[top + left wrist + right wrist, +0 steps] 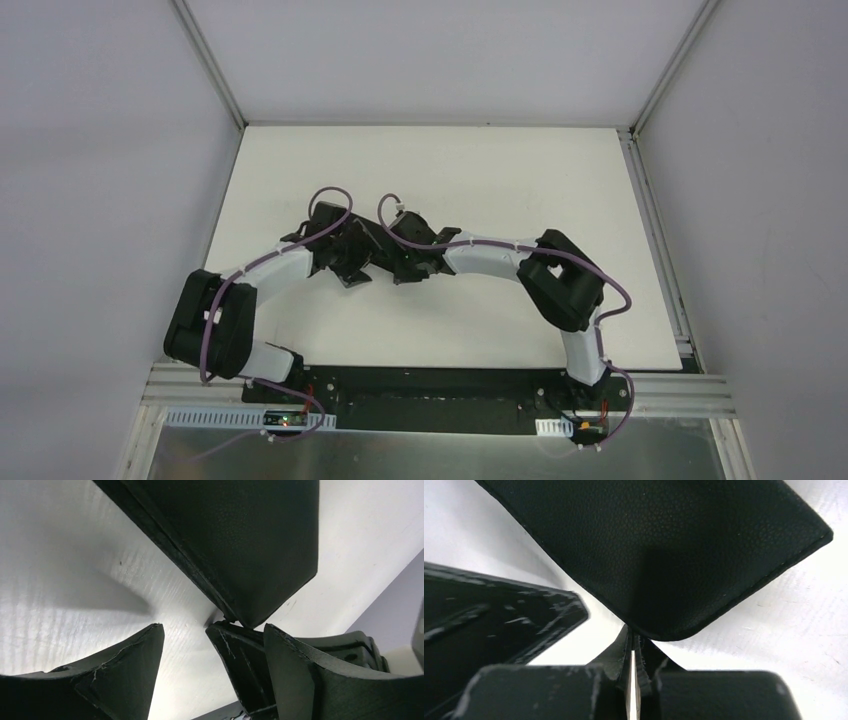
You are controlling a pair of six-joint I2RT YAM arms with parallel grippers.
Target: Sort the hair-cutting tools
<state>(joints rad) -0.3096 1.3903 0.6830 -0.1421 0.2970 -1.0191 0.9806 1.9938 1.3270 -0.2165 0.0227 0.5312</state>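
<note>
Grippers nose to nose at the corner of a black case

White table [300,170] under both arms, seen from above. Left arm [275,262] bent in from the left and right arm [490,258] from the right, wrists close together near the table's middle, a lilac cable [330,195] looped over each.

Flat black case [664,555] with a grained skin and a stitched edge, set against the white top, one rounded corner pointing toward both wrist cameras.

Left gripper [214,626] spread wide and holding nothing, one finger [125,675] on either side of that corner and just short of it.

Right gripper [632,642] pressed together, tips right at the rounded corner and touching it. Impossible to tell whether pinching the edge or merely meeting it.

In the left wrist view, those shut fingers [240,665] standing between the left gripper's own two, just below the case.

Hair-cutting tools not to be made out in any view. Middle of the table covered by the arms from above, and the close views filled by case and fingers.
</note>
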